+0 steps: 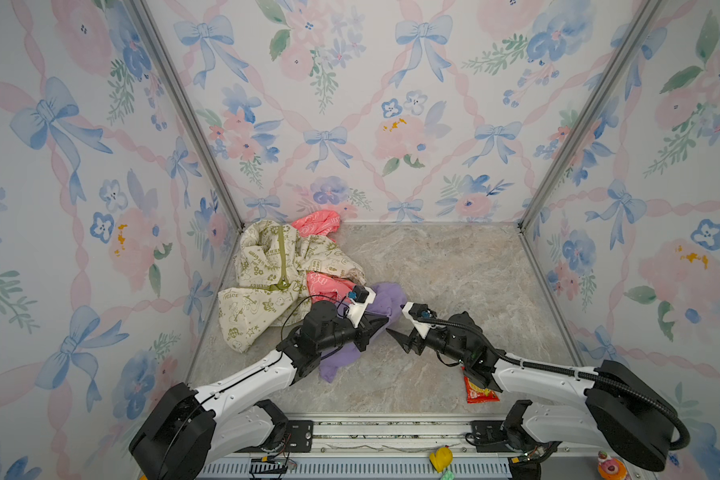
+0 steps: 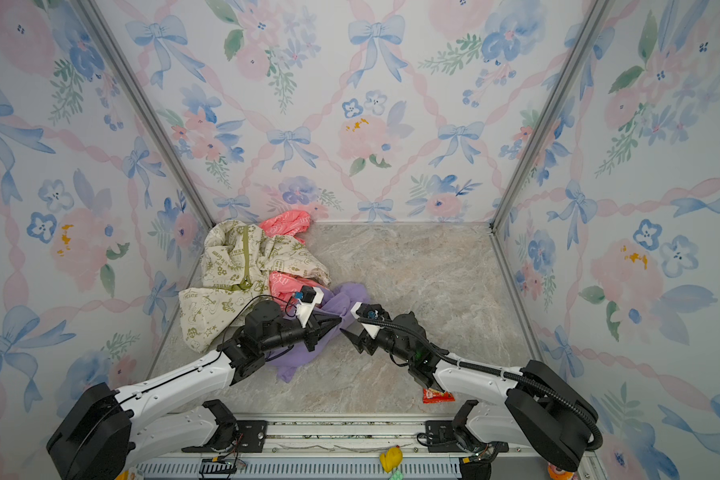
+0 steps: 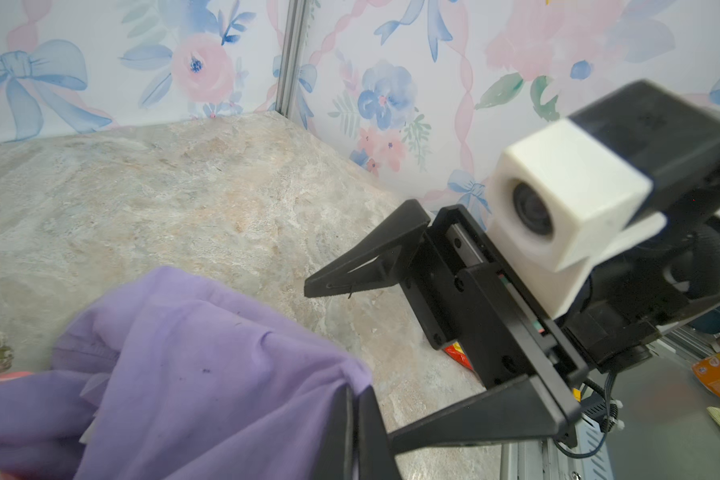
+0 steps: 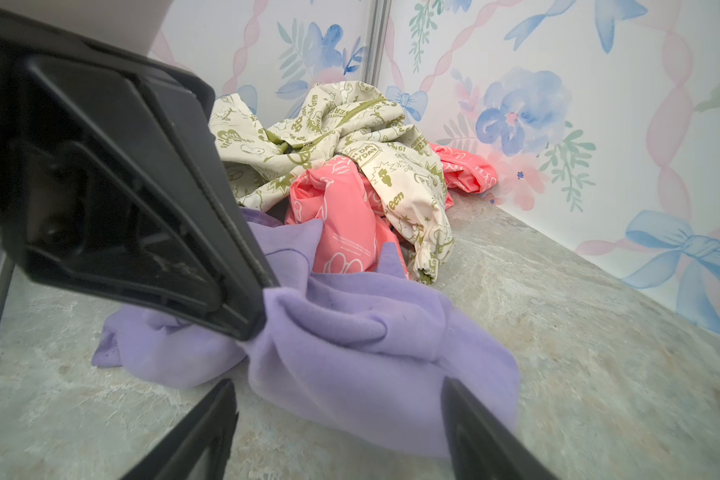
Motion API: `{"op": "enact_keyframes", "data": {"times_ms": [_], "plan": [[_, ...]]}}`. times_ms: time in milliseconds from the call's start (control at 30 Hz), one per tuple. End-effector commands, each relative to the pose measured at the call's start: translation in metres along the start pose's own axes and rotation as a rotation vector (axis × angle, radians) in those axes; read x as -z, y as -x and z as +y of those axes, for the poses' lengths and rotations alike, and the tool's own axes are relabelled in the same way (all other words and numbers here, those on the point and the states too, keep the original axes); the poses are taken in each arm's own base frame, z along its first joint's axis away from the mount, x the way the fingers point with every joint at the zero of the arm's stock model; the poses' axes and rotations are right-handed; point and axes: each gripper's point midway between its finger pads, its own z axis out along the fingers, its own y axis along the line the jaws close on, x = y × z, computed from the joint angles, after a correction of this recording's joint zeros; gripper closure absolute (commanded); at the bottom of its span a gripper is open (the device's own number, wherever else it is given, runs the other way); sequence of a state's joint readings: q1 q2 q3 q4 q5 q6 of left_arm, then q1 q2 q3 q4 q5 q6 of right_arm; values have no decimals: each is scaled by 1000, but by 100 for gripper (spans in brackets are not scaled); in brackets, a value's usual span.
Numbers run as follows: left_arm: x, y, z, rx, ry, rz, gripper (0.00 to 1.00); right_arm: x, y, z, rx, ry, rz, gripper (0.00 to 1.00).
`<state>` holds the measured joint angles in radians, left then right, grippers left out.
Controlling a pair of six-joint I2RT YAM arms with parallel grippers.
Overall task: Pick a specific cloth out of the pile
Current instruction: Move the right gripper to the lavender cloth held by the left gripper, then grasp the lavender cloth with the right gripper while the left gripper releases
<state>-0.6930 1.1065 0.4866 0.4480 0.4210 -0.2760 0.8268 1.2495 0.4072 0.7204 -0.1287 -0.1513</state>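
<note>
Toward the front of the counter (image 1: 454, 270), just beside the pile (image 1: 275, 266), we find the purple cloth (image 1: 385, 299) lying crumpled. Its far edge touches the pink cloth (image 1: 329, 286), which pokes out from under the cream zip garment (image 2: 217, 307).

We hold the purple cloth with the left jaws, clamped tight on a bunched fold. The fabric gathers into pleats at that pinch, so the grip looks firm. That hold seems meant to anchor the cloth and raise a ridge for the other side.

Our right jaws stand wide apart, facing the left ones. Seen from the right wrist, they straddle a puffed lobe of the cloth without pressing it. We judge this step to be a second grasp, so the cloth can come away without dragging the pink one along. Such soft fabric will sag, so we would close on a thick fold rather than a thin edge.

A red snack packet (image 1: 479, 390) lies under the right arm (image 1: 537, 374), well apart from the cloth.
</note>
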Motion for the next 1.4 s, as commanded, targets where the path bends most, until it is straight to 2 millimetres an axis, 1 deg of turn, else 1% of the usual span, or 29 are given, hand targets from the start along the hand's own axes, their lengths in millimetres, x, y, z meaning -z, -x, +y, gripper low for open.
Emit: {"op": "enact_keyframes", "data": {"times_ms": [0, 33, 133, 200, 233, 267, 367, 400, 433, 467, 533, 567, 600, 633, 667, 700, 733, 767, 800, 833, 867, 933, 1033, 1067, 1233, 1367], "plan": [[-2, 21, -12, -52, -47, -49, 100, -2, 17, 4, 21, 22, -41, 23], [-2, 21, -13, -52, -51, -48, 100, -2, 18, 5, 26, 28, -41, 31], [-4, 20, -15, -51, -64, -42, 100, -3, 17, 3, 23, 15, -36, 33], [-5, 19, -15, -52, -64, -39, 100, -2, 17, 2, 25, 8, -34, 37], [-5, 18, -15, -51, -63, -37, 100, -3, 16, 1, 25, 6, -32, 43], [-5, 18, -15, -52, -63, -35, 100, -3, 16, 1, 26, 1, -30, 47], [-7, 16, -16, -52, -66, -28, 100, -3, 16, -4, 22, -23, -27, 72], [-8, 16, -16, -55, -65, -29, 100, -3, 16, -6, 20, -35, -25, 79], [-8, 17, -15, -56, -56, -31, 100, -3, 16, -8, 19, -49, -22, 82], [-8, 18, -12, -58, -38, -36, 99, -2, 16, -10, 17, -61, -20, 83], [-7, 21, -4, -59, 13, -51, 90, -1, 16, -16, 15, -93, -18, 84], [-5, 23, 0, -63, 40, -62, 88, 0, 15, -19, 14, -112, -17, 86], [-4, 25, 4, -66, 69, -72, 83, 1, 15, -22, 9, -133, -14, 88], [-1, 28, 9, -69, 103, -86, 74, 2, 15, -28, 2, -166, -12, 90], [2, 31, 15, -73, 142, -102, 71, 3, 15, -35, -6, -205, -6, 94], [5, 34, 20, -78, 177, -114, 65, 5, 14, -42, -14, -243, 0, 98], [9, 36, 26, -79, 220, -130, 54, 7, 13, -49, -23, -287, 11, 100], [13, 39, 31, -81, 256, -146, 47, 10, 13, -56, -30, -328, 18, 100], [17, 41, 34, -85, 280, -160, 44, 13, 12, -63, -40, -369, 21, 100], [21, 41, 36, -89, 302, -169, 38, 18, 12, -72, -55, -422, 22, 100], [24, 42, 39, -90, 322, -178, 28, 24, 12, -81, -73, -476, 19, 100], [30, 42, 45, -82, 362, -192, 13, 36, 12, -97, -105, -567, 11, 100], [38, 39, 50, -75, 401, -207, 4, 57, 11, -119, -171, -675, -25, 100], [41, 38, 51, -70, 414, -211, 2, 64, 10, -125, -200, -705, -38, 100], [53, 39, 60, -62, 481, -244, 2, 95, 1, -154, -325, -823, -84, 100], [56, 42, 63, -67, 507, -257, 2, 108, -5, -173, -363, -891, -80, 100]]}}
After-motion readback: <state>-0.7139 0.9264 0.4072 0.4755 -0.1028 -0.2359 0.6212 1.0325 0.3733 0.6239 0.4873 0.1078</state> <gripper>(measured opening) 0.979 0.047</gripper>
